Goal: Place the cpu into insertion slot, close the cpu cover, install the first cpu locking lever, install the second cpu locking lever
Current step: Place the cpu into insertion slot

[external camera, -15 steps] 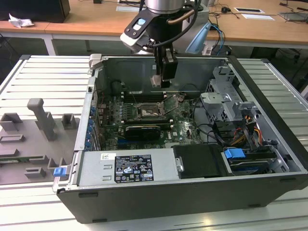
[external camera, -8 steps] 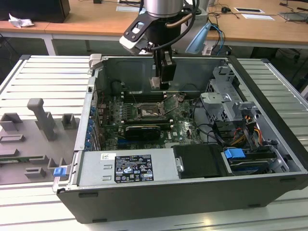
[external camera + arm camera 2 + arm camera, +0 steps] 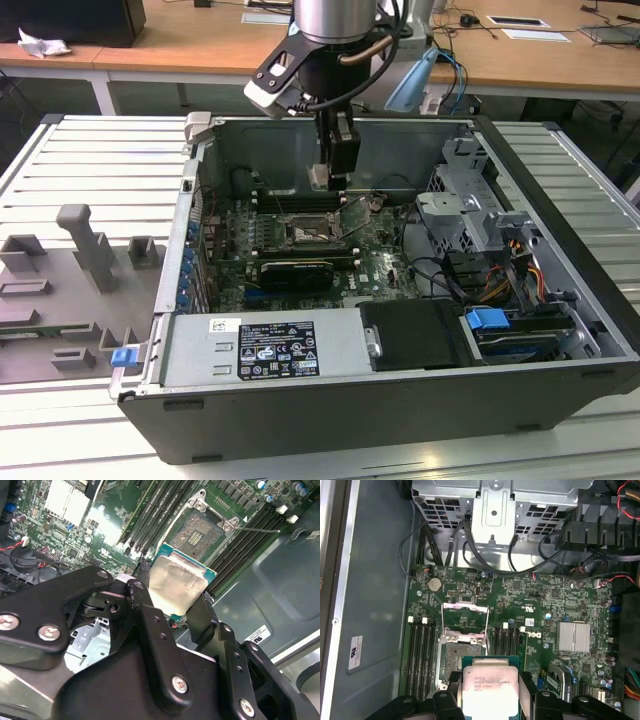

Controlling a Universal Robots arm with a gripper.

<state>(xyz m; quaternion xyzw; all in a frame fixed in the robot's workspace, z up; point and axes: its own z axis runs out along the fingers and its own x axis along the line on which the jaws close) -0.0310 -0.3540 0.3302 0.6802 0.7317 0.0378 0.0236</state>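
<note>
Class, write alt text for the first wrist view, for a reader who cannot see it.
The gripper holds the cpu by its edges above a green motherboard, close to the insertion slot, whose cpu cover is swung open. A silver heatsink sits on the board.
</note>
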